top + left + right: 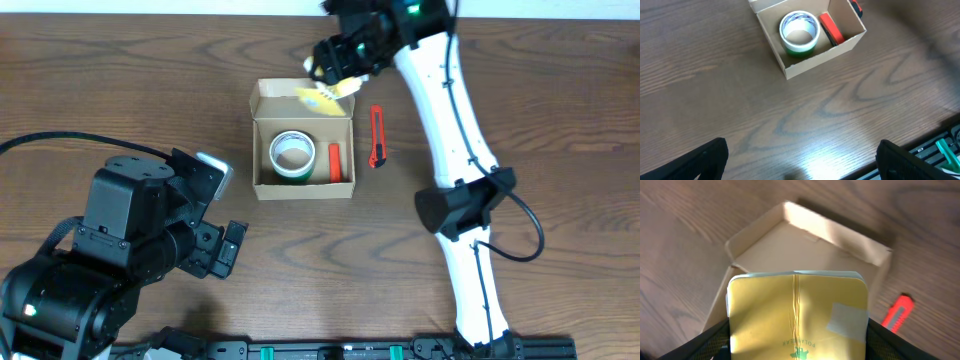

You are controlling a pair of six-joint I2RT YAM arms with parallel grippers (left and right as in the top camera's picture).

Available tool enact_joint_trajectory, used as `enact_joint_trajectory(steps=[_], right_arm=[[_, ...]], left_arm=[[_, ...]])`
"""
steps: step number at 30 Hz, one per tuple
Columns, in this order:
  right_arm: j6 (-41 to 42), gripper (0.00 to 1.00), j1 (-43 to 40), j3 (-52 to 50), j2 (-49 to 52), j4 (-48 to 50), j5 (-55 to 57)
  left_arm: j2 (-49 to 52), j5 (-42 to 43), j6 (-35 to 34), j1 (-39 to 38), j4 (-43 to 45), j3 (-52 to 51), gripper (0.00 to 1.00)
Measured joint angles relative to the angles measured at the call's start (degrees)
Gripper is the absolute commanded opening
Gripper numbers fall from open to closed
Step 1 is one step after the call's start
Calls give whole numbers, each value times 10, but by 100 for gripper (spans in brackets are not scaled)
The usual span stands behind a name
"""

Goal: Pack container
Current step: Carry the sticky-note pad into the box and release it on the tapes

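Note:
The container [257,150] is a tan cardboard box with its lid flap open at the far side; it also shows in the left wrist view [805,62] and the right wrist view [805,235]. Inside lie a green tape roll [292,155] and a red marker-like stick [335,162]. My right gripper [335,80] grips a yellow notepad [797,315] and holds it above the box's lid flap. My left gripper [800,160] is open and empty, over bare table near the front left.
A red utility knife [377,136] lies on the table just right of the box; it also shows in the right wrist view [897,312]. A black rail [350,350] runs along the table's front edge.

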Motion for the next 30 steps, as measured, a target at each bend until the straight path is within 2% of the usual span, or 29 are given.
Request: enact_joint_trajectory(steps=[13, 19, 30], right_arm=[[-5, 71, 96, -67, 0, 35, 146], [-6, 70, 109, -110, 0, 70, 206], [-6, 71, 120, -110, 0, 75, 243]], left_arm=[[0, 0, 0, 0, 0, 0, 95], [0, 0, 0, 0, 0, 0, 95], [0, 0, 0, 0, 0, 0, 95]])
